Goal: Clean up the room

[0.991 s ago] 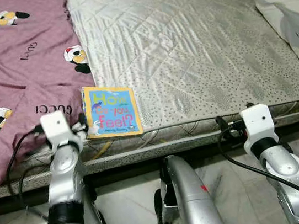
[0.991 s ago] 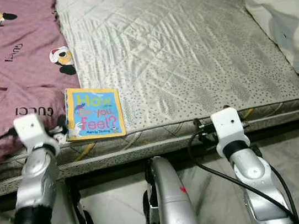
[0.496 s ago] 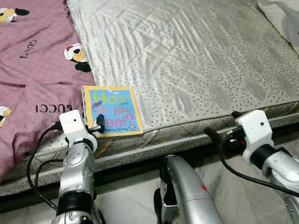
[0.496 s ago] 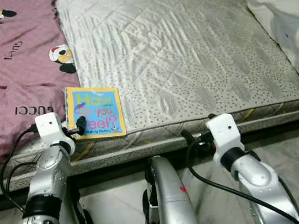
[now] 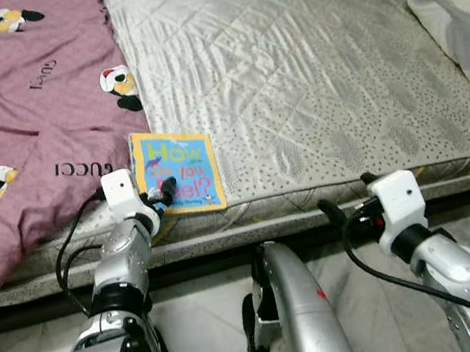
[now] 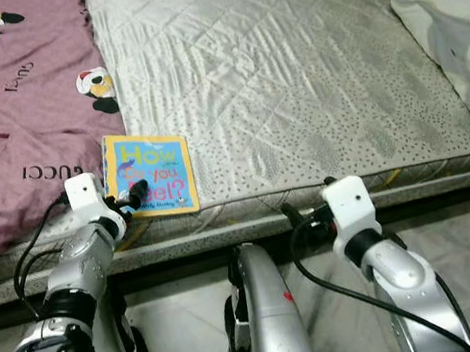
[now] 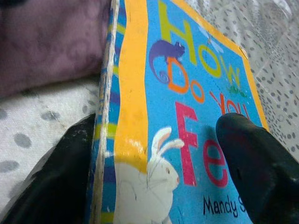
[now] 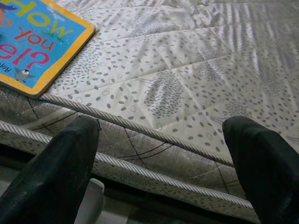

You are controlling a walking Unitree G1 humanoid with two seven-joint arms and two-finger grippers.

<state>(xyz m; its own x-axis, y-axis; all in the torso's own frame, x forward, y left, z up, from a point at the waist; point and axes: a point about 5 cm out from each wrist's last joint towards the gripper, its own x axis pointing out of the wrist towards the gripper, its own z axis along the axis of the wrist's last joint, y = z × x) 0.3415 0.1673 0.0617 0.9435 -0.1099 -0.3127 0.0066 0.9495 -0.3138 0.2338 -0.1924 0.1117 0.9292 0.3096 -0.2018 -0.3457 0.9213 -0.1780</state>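
- The left gripper (image 5: 161, 195) sits at the near left corner of the book (image 5: 177, 170), fingers spread around it: one black finger (image 7: 60, 186) is along the spine side and the other lies over the cover by the red lettering. Whether the pads actually press the book is hard to judge from the wrist view.
- The book lies flat at the front edge of the mattress (image 5: 309, 78), title side up, with its spine side touching the purple blanket (image 5: 27, 126).
- The blanket covers the left part of the bed and hangs over its front edge, just beside the left arm; a black cable loops from that wrist near the fold.
- The right gripper (image 5: 338, 214) hangs at the mattress's front edge, higher than the piped edge, its fingers (image 8: 56, 177) set wide apart and holding nothing.
- Between book and right gripper the quilted grey surface is bare; the piped seam marks the drop to the tiled floor (image 5: 203, 320).
- A white pillow (image 5: 463, 21) lies at the far right of the bed, well apart from the book.
- The robot's silver leg (image 5: 302, 307) stands on the floor between the two arms, close to the bed frame.
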